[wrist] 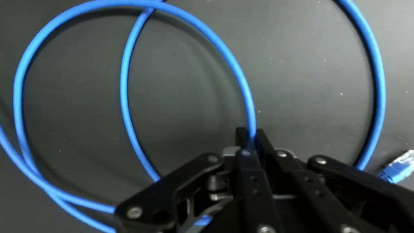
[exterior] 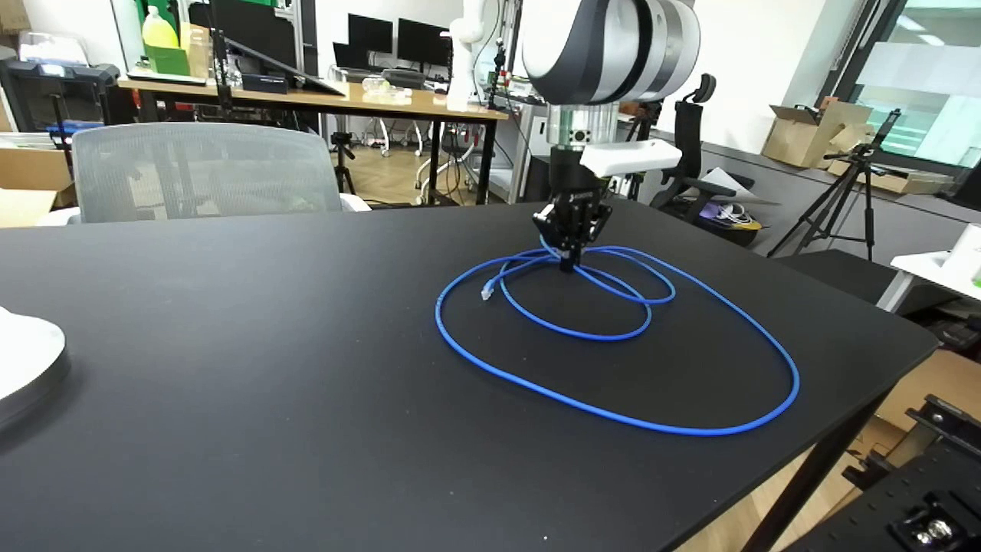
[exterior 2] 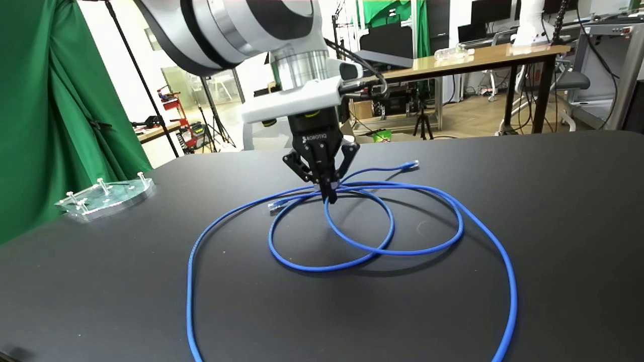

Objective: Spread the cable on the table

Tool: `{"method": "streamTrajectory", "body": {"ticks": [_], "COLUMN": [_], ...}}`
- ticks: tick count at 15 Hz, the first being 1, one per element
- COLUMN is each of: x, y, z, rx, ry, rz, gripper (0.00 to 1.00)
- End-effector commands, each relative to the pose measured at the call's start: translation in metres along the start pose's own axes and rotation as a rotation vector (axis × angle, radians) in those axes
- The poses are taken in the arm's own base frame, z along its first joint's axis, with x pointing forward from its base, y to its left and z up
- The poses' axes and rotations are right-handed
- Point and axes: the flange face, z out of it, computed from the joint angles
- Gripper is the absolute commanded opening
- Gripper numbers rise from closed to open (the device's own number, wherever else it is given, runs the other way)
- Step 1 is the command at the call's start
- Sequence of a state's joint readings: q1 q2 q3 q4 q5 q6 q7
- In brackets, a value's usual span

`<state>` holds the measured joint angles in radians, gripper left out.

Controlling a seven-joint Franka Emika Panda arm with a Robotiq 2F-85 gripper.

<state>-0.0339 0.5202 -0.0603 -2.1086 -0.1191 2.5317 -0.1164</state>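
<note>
1. Matte black, the table (exterior: 268,368) bears the cable (exterior: 605,337) in overlapping loops toward four o'clock in an exterior view; at two o'clock stands a cardboard box (exterior: 801,142), contents too hidden to tell.
2. In an exterior view the gripper (exterior 2: 329,193) points down; one plug (exterior 2: 410,165) shows at two o'clock from it, another plug (exterior 2: 277,205) at nine.
3. In the wrist view its fingers (wrist: 247,168) are closed on the cable, which runs out toward twelve o'clock, probably held there to draw a loop free.
</note>
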Motion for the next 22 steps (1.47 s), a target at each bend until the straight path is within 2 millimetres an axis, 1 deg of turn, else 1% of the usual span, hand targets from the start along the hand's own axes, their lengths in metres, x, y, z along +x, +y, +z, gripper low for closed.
{"method": "streamTrajectory", "body": {"ticks": [1, 4, 8, 12, 14, 15, 17, 19, 22], "x": [-0.003, -0.004, -0.006, -0.017, -0.023, -0.026, -0.029, -0.027, -0.024], "y": [-0.002, -0.013, -0.035, -0.061, -0.071, -0.074, -0.077, -0.081, -0.088], "z": [-0.047, -0.091, -0.155, -0.217, -0.241, -0.249, -0.257, -0.254, -0.243], "rx": [0.000, 0.010, 0.017, 0.086, 0.139, 0.159, 0.198, 0.242, 0.253], "ry": [0.043, 0.108, 0.199, 0.266, 0.277, 0.274, 0.249, 0.208, 0.137], "rz": [-0.028, -0.053, -0.126, -0.228, -0.278, -0.292, -0.314, -0.339, -0.370], "gripper": [0.02, 0.02, 0.02, 0.02, 0.02, 0.02, 0.02, 0.02, 0.02]}}
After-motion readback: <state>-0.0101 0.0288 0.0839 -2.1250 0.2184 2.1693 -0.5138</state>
